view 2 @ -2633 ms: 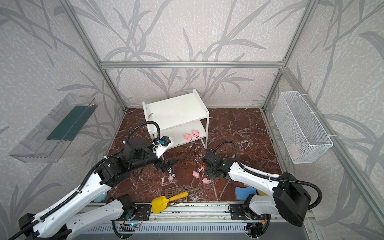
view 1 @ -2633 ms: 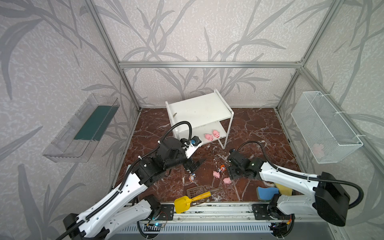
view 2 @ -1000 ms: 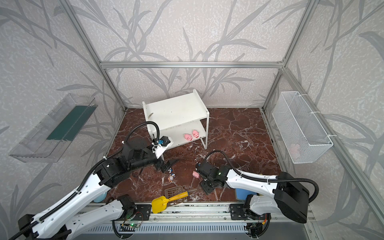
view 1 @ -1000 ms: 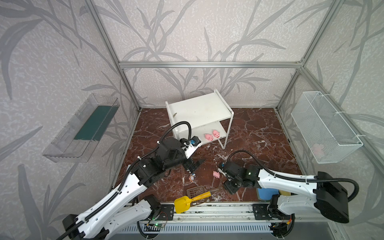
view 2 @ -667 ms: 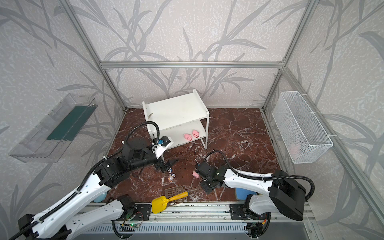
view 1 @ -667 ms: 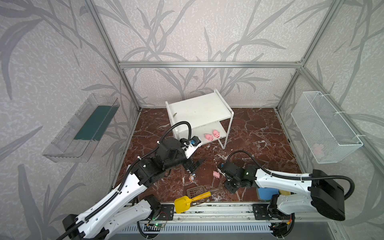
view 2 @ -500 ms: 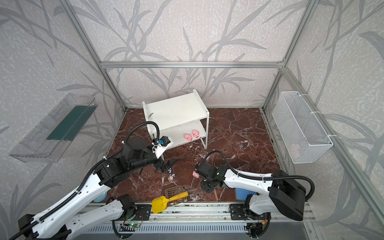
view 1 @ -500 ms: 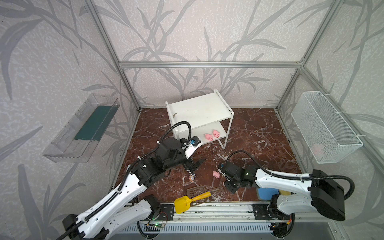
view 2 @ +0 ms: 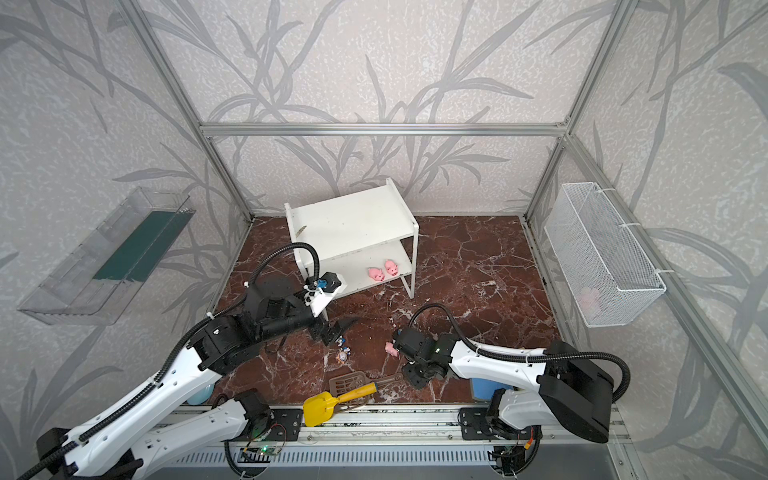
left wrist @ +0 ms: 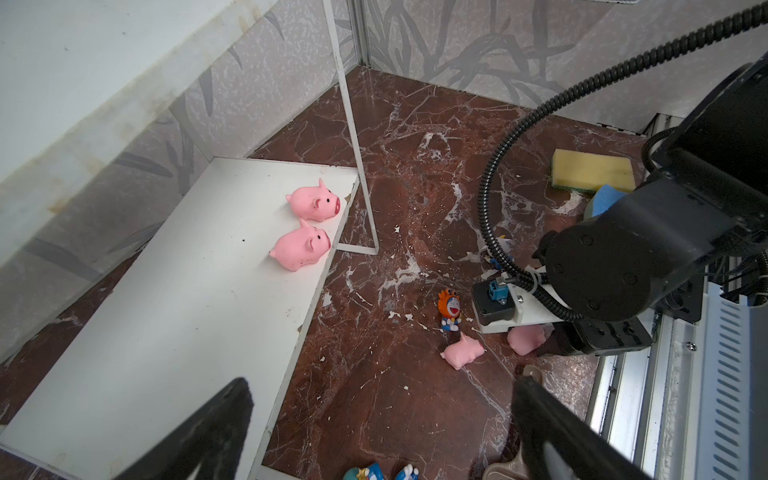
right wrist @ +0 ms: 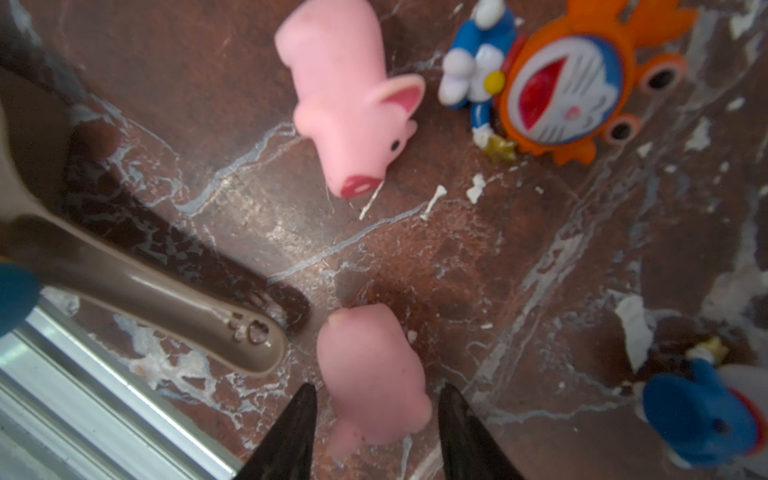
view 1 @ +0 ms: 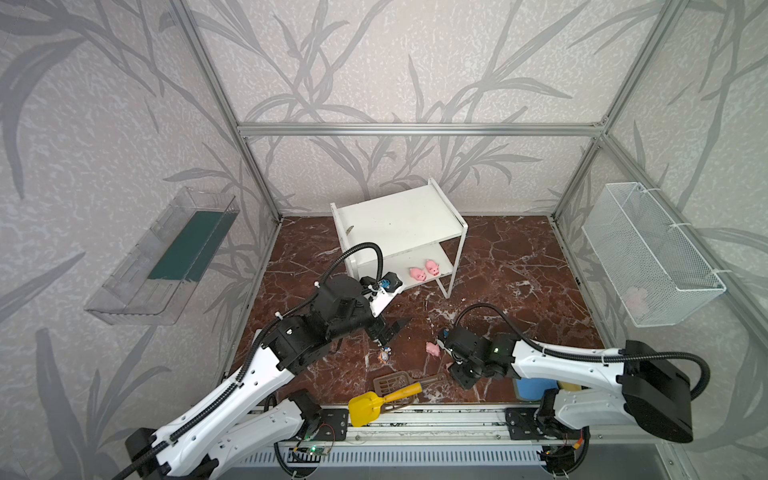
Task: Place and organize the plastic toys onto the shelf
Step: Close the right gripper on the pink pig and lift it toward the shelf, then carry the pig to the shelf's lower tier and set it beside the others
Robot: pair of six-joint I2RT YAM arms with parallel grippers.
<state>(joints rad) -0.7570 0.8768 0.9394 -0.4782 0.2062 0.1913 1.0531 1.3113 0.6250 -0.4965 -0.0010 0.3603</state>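
I'm straddling a loose pig [right wrist: 370,374] on the surface with my right end effector [right wrist: 378,388], jaws part-open, not pinching; left end effector [left wrist: 380,380] hanging wide, empty. Two pigs [left wrist: 313,203] sitting on the shelf [left wrist: 166,311]; figurines [left wrist: 449,305] waiting.

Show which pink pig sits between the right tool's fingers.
The floor pig beside the brown handle. The other floor pig lies by the orange figurine; the shelf pigs sit far off.

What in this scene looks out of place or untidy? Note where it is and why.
One pink pig lies tipped on its side on the floor, beside an orange-hooded figurine that seems to lie face up, while two pigs stand upright on the shelf. White flakes litter the floor around them.
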